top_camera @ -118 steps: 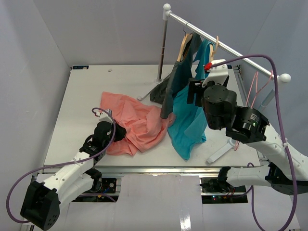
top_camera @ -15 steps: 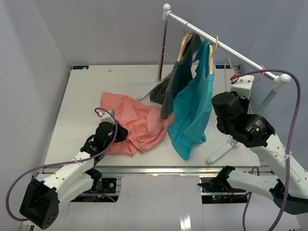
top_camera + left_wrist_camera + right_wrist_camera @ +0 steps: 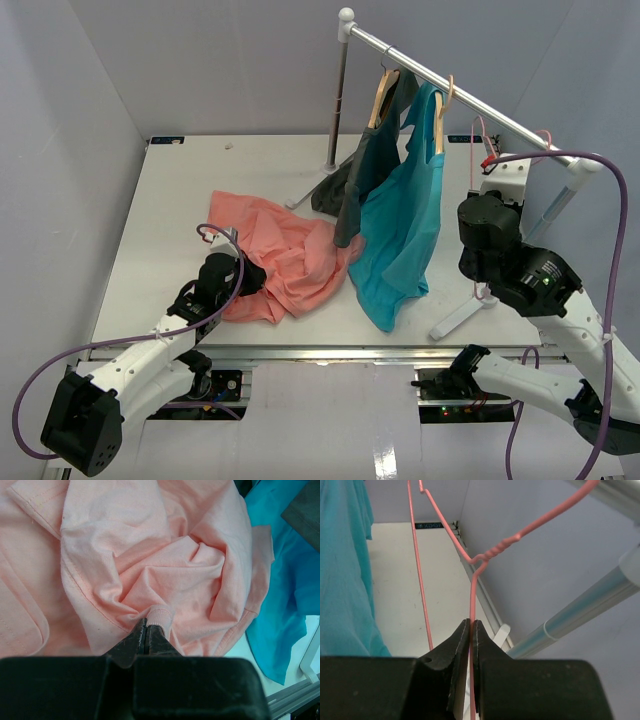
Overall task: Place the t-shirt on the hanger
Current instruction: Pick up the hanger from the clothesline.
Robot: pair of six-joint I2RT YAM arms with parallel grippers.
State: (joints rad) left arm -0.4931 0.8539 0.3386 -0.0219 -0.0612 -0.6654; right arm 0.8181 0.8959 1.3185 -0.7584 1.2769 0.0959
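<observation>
The salmon t-shirt lies crumpled on the table left of the rack and fills the left wrist view. My left gripper rests at its near edge, shut on a small fold of the cloth. The thin pink hanger hangs at the right end of the rail, with its twisted neck and two rods showing in the right wrist view. My right gripper is up beside the rail, its jaws shut on one of the hanger's rods.
A clothes rail runs from back centre to the right. On it a dark grey shirt and a teal shirt hang from wooden hangers. The rack's white foot lies near the right arm, close to the right wall.
My right arm has swung from the teal shirt to the rail's right end, and its jaws have closed on the hanger's rod. The left arm and t-shirt have not moved.
</observation>
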